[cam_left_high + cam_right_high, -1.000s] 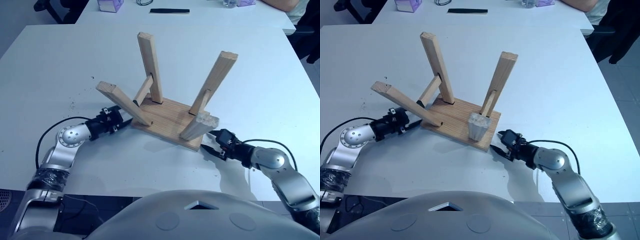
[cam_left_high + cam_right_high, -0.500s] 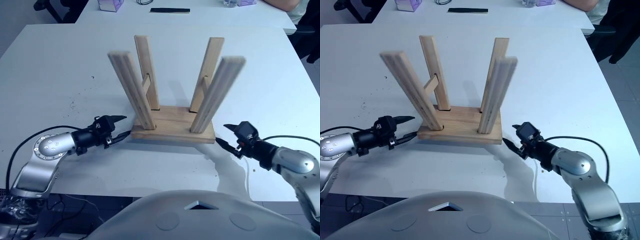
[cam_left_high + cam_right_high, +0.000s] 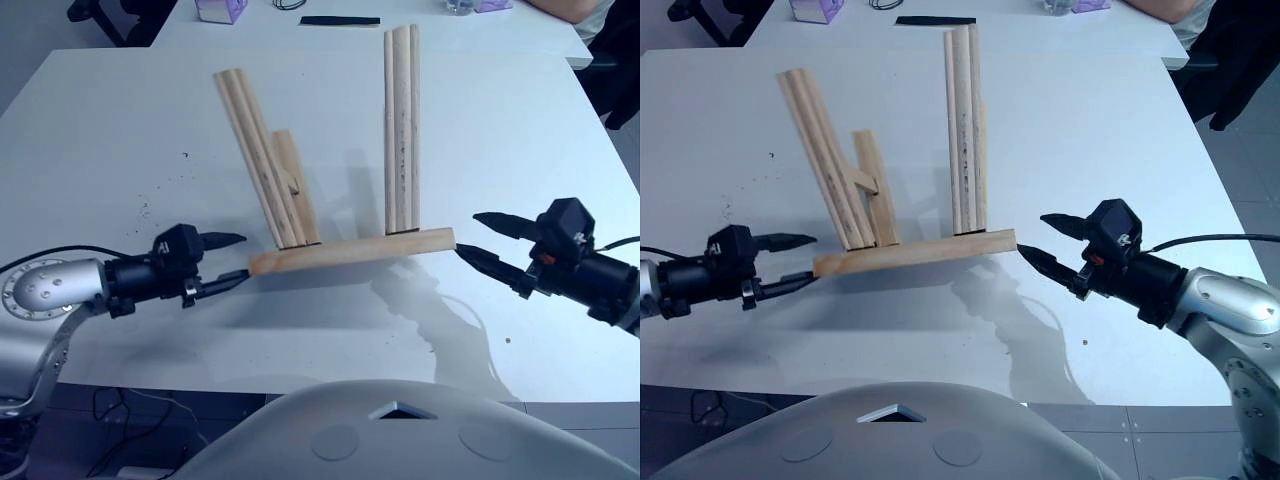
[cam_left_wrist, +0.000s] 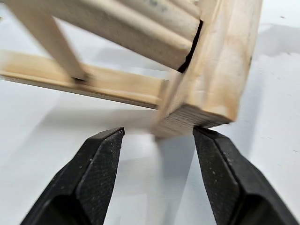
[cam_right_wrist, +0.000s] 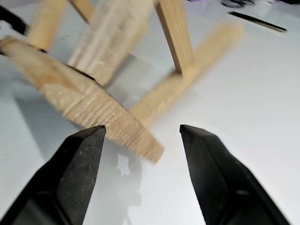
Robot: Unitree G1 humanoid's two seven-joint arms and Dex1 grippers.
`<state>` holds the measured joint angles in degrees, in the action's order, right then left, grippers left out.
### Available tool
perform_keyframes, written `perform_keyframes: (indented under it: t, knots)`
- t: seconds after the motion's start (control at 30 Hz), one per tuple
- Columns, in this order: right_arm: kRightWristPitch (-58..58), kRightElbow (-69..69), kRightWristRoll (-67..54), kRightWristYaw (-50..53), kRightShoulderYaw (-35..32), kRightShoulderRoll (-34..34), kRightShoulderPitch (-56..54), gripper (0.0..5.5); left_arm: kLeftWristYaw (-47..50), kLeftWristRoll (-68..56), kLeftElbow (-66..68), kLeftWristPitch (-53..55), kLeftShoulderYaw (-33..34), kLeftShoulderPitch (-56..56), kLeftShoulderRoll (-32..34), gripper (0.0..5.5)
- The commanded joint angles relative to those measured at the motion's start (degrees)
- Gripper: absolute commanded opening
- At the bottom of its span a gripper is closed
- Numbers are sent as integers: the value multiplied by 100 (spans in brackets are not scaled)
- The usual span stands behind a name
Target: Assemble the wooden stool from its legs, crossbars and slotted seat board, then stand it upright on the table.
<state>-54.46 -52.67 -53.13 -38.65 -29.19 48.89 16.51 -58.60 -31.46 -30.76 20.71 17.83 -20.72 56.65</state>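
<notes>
L claw [image 3: 245, 256] spread at one end of the stool [image 3: 350, 250], R claw [image 3: 467, 233] spread at the other. It's tipped mid-table [image 3: 120, 130], legs [image 3: 400, 130] pointing away from me. Best pinch both ends evenly, then flip slow, imo.

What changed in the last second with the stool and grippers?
The inverted stool swung square to the camera and tipped; its seat board now shows edge-on, seemingly off the table. Right gripper rose and moved outward with the board's end. Unchanged: left gripper at the other end, both open.
</notes>
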Motion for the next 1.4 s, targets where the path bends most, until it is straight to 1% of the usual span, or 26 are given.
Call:
perform_keyframes:
  t: [0.03,0.07,0.2,0.33,0.47,0.63,0.73,0.83,0.9,0.97,1.13,1.27,1.4]
  knots:
    - [102,-323,-919,-476,312,402,-364,296,-463,-743,-555,176,-69,269,29,276]
    - [146,-281,-753,-497,402,458,-330,296,-505,-755,-613,213,-38,239,34,276]
    - [209,-164,-519,-592,424,559,-35,296,-748,-654,-455,259,-21,402,120,276]
    - [966,466,961,-1222,912,928,621,296,-892,-489,-306,251,9,462,105,276]
    - [1470,999,1432,-1516,1244,752,734,296,-990,96,34,-41,-340,471,92,276]
    - [1910,1733,1694,-1857,1432,732,504,296,-1051,826,815,-791,-729,370,5,276]
    - [2289,2105,2031,-2054,1939,674,258,296,-1107,1105,1156,-1149,-1059,354,-123,276]
    - [2581,2467,2413,-2181,2624,503,-139,296,-932,1657,1598,-1694,-1596,596,-408,276]
    - [2776,2792,2701,-2234,3040,362,-419,296,-873,1789,1671,-1810,-1833,709,-560,276]
    - [2933,3040,2894,-2274,3306,248,-547,296,-912,1884,1754,-1908,-2052,845,-654,276]
    - [3231,3471,3189,-2401,3596,166,-609,296,-920,2210,2185,-2208,-2494,1148,-811,276]
    - [3283,3517,3222,-2523,3681,155,-569,296,-875,2366,2503,-2409,-2651,1230,-874,276]
    - [3235,3510,3243,-2474,3855,-58,-656,296,-841,2425,2587,-2508,-2767,1236,-905,276]
